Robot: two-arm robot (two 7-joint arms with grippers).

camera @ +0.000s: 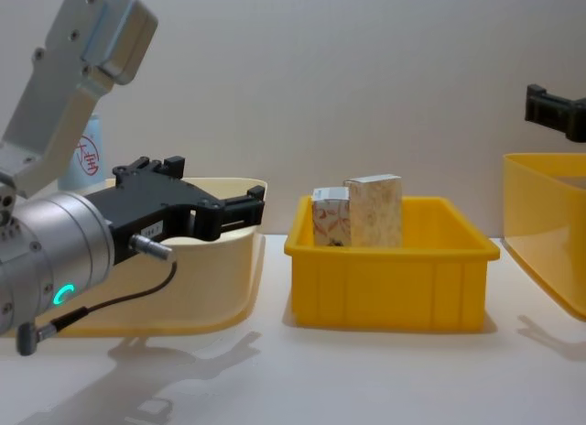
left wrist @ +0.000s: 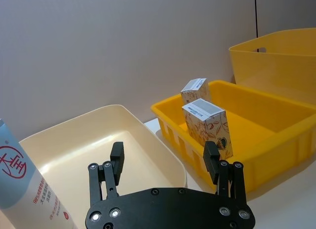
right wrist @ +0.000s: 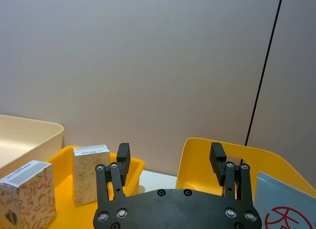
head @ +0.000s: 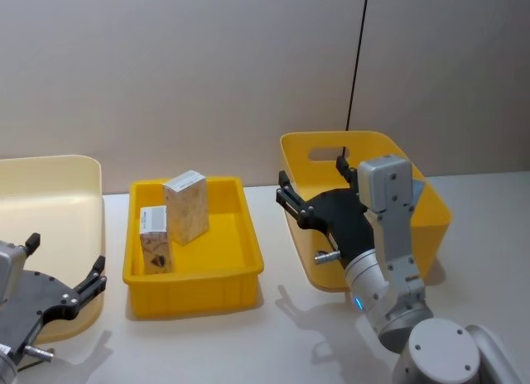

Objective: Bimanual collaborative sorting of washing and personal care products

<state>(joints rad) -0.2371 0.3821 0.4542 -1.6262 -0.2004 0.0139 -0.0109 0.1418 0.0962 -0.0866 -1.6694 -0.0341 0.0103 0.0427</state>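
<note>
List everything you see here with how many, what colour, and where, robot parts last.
small cartons: two, white with reddish print, upright in the middle tray
squeeze tubes: two seen in part, light blue with red logo; one at the cream bin, the other at the deep yellow bin
shallow tray: one, yellow, centre
cream bin: one, robot's left
deep yellow bin: one, robot's right
table: one, white
left gripper: black, open, over the cream bin
right gripper: black, open, over the deep yellow bin

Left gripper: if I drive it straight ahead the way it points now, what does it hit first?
Probably the near wall of the cream bin. The open left gripper points over its rim, the yellow tray with two cartons beyond; depth is uncertain.
</note>
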